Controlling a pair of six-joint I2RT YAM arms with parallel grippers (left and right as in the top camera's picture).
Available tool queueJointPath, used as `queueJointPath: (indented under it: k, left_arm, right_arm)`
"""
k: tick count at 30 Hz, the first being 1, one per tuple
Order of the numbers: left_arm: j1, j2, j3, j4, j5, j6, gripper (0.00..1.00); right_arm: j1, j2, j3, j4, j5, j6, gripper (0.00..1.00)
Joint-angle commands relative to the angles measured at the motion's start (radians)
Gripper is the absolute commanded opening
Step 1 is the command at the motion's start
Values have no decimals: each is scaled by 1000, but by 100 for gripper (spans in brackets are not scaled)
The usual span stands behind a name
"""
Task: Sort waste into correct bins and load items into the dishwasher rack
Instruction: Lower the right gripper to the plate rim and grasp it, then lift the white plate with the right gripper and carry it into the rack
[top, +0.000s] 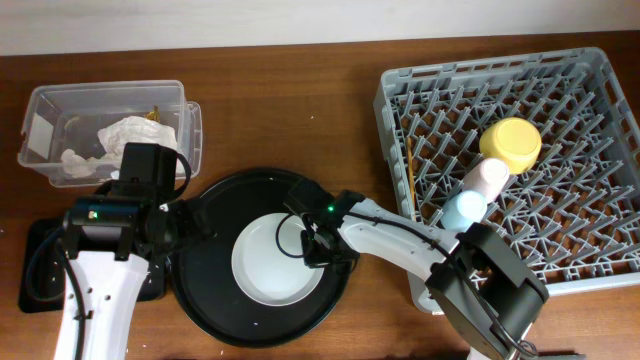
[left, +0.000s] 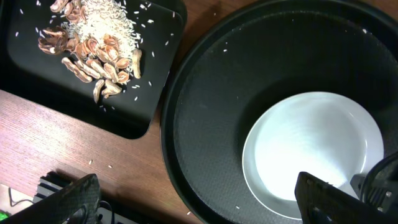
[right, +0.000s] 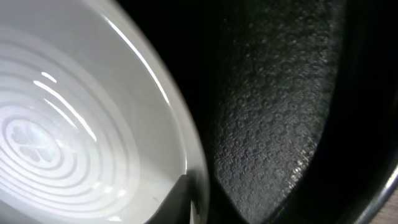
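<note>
Rack (top: 385, 110): sitting far right, beyond right arm. Round tray (top: 215, 290): lying centre, carrying plate (top: 270, 265) flat, left of rack. Right gripper (top: 318, 245): reaching in from rack side, clenching on plate's right rim; nearer arm for carrying rightward. Left gripper (left: 194, 180): hanging wide open, empty, over tray's left edge.

Bare table (top: 290, 100) lies open between the clear box (top: 100, 88) and the rack (top: 580, 230), but the right arm (top: 395, 238), stretched to the plate (top: 265, 270), bars the rack-to-round-tray (top: 215, 215) gap, and the left arm (top: 95, 290) hangs over the flat tray (left: 31, 81).
</note>
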Motion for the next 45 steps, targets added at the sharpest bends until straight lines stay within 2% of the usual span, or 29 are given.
queueJointPath:
  k: [1,5,9,12,15,21,25,29,34,38,45]
  left_arm:
    - [4,-10,10,-1,4,-9,99]
    - [4,-10,10,-1,4,-9,99]
    - [4,-10,10,-1,4,-9,99]
    - [4,-10,10,-1,4,-9,99]
    - [4,-10,10,-1,4,-9,99]
    - [4,-10,10,-1,4,-9,99]
    - [4,-10,10,-1,5,-9,99]
    - [4,-10,10,-1,4,-9,99]
    - [4,-10,10,-1,4,-9,99]
    - [4,-10,10,-1,4,-9,99]
    - [4,-10,10,-1,4,-9,99]
  right_arm:
    - [7,10,41,-30,9,-2,4]
    - [-9,7,144,-129,11,-5,4]
    - [-79,-5,324,-332,95,-10,4]
    - [-154,-22,488,-497,212,-24,4]
    - [-259,-42,673,-615,269,-135,4]
    - [-452,-48,863,-751,435,-164,4]
    - [-552,-46,854,-766,602,-161,4]
    - [-568,-42,853,-746,729,-140,4]
    - [-567,-10,845,-694,802,-139,4]
    - [-567,31,817,-659,883,-76,4]
    - [-540,112,801,-573,893,-76,4]
